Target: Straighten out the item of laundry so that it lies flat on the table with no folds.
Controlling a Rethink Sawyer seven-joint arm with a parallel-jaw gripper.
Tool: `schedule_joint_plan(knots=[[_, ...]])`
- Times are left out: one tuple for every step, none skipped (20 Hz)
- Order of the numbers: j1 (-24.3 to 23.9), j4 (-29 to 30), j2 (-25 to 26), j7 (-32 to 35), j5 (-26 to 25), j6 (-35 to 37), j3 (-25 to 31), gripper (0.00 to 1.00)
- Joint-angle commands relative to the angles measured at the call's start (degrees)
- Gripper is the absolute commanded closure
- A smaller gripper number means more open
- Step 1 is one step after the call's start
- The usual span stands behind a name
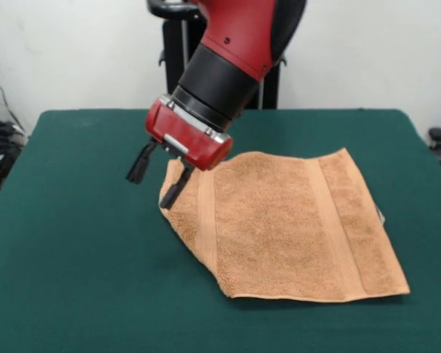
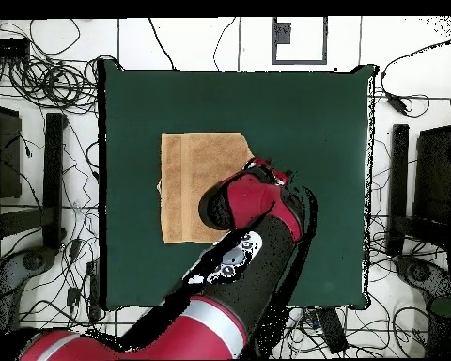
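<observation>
Unfolding stage: the gripper (image 1: 156,176) hangs at the towel's (image 1: 294,228) folded-under corner, its two fingers spread apart, one over the cloth edge, one over bare table (image 1: 73,257), nothing pinched. Towel lies mid-table, that corner apparently tucked. Next move, by my judgement: close on the tucked edge and draw it outward. Count: one towel, one gripper.
</observation>
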Motion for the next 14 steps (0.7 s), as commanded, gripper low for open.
schedule_joint_plan(knots=[[2.6,-4.3,5.9,4.6,0.2,-4.2,3.7,0.00],[2.4,-4.5,6.4,4.4,0.1,-5.4,3.8,0.00],[2.3,-5.1,7.1,4.5,0.2,-6.2,3.3,0.00],[2.1,-5.7,7.6,4.3,0.1,-6.6,3.0,0.00],[1.9,-6.4,8.1,4.1,0.1,-6.9,2.6,0.00],[1.8,-6.8,8.3,3.9,0.1,-6.5,2.4,0.00],[1.4,-7.1,8.4,3.7,0.0,-6.3,2.5,0.00],[0.6,-7.3,8.1,3.1,-0.3,-5.8,3.1,0.00],[-0.2,-7.5,8.0,2.4,-0.8,-5.7,3.9,0.00],[-1.0,-7.8,7.8,1.8,-1.3,-5.4,4.5,0.00],[-1.8,-8.0,7.7,1.1,-1.9,-5.2,5.2,0.00],[-2.7,-7.9,7.3,0.4,-2.5,-4.8,6.1,0.00],[-4.2,-7.7,6.5,-0.8,-3.3,-3.6,8.1,0.00],[-4.4,-8.0,6.8,-1.0,-3.6,-3.9,7.8,0.00]])
